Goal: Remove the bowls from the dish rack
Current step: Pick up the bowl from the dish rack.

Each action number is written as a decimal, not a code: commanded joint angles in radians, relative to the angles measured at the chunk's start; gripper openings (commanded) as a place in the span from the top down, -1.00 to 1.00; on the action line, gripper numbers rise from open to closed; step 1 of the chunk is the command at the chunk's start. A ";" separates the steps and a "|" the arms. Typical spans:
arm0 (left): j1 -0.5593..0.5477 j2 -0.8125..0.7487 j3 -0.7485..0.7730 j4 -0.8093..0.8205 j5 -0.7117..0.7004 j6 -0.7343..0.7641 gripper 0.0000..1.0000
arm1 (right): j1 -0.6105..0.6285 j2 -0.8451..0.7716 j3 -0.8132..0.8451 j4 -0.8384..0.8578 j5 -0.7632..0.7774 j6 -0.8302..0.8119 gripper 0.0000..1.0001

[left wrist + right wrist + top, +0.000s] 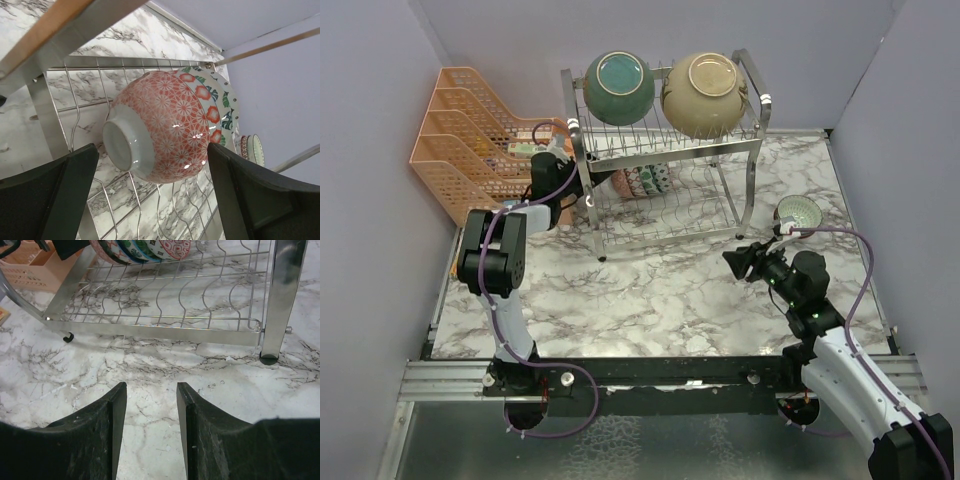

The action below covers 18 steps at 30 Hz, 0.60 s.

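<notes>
Left fingers [50,195] spread wide either side of the red patterned bowl [160,130] on the lower tier of the dish rack [665,212] — not yet gripping; closing on it comes next. Right fingers [95,440] part-open, empty.

The left arm [492,250] at lower left and the right arm [825,330] at lower right have black joints and white links, each trailed by a purple cable [860,262]. The right gripper [151,390] has thick matte-black fingers [100,440].
</notes>
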<state>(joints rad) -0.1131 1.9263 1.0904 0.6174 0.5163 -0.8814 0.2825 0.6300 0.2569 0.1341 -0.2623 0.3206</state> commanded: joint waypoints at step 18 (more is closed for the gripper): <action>-0.052 0.032 0.059 -0.035 -0.043 0.016 -0.94 | 0.004 0.015 0.003 0.023 0.003 0.002 0.10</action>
<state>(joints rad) -0.1612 1.9366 1.1088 0.6048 0.4965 -0.8818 0.2825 0.6415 0.2569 0.1345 -0.2626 0.3206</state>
